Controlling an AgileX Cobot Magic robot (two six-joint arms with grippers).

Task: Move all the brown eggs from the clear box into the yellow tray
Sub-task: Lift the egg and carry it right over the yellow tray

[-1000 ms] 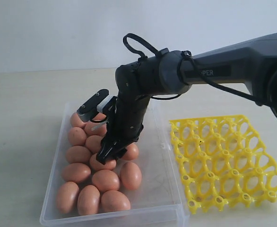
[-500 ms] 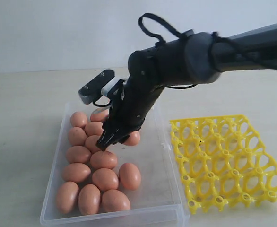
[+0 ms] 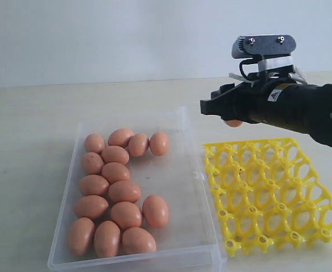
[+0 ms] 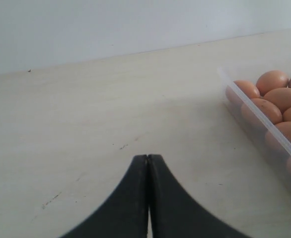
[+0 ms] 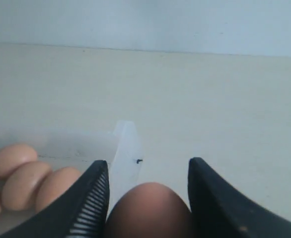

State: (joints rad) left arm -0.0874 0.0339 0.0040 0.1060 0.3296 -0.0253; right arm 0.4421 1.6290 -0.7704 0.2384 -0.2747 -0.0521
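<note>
Table (image 3: 30,124): pale top, plain light wall behind.

R arm (image 3: 302,110): black, comes in from the right side of ext view, roughly level, wrist cam (image 3: 263,47) on top.

Clear box (image 3: 184,122): left-centre on the table, long axis running away from the cam, clasp tab (image 3: 198,175) on its right long edge.

Yellow tray (image 3: 232,247): flat on the table just right of the box, narrow gap between them, not touching.

Brown eggs (image 3: 124,191): 15 loose in the box. Row of 4 across the far end, the rest packed in approx 2 cols down the left wall to the near end. One sits slightly right of the near group.

Right gripper (image 3: 208,107): up in the air, fingers pointing left in ext view. It's near the box's far-right corner and the tray's far-left corner; can't tell what's directly under it. Clamped on the gripped egg (image 5: 148,210). R wrist view shows the egg seated between both fingers, with the ribbed pad (image 5: 92,208) against one side. In ext view the egg's underside pokes out below the fingers. Box corner and a few loose eggs show past the tips.

Left gripper (image 4: 147,157): jaws pressed together, tips touching, nothing between them. It's up in the air over bare table, with the box wall and eggs near it at the edge of L wrist view.
</note>
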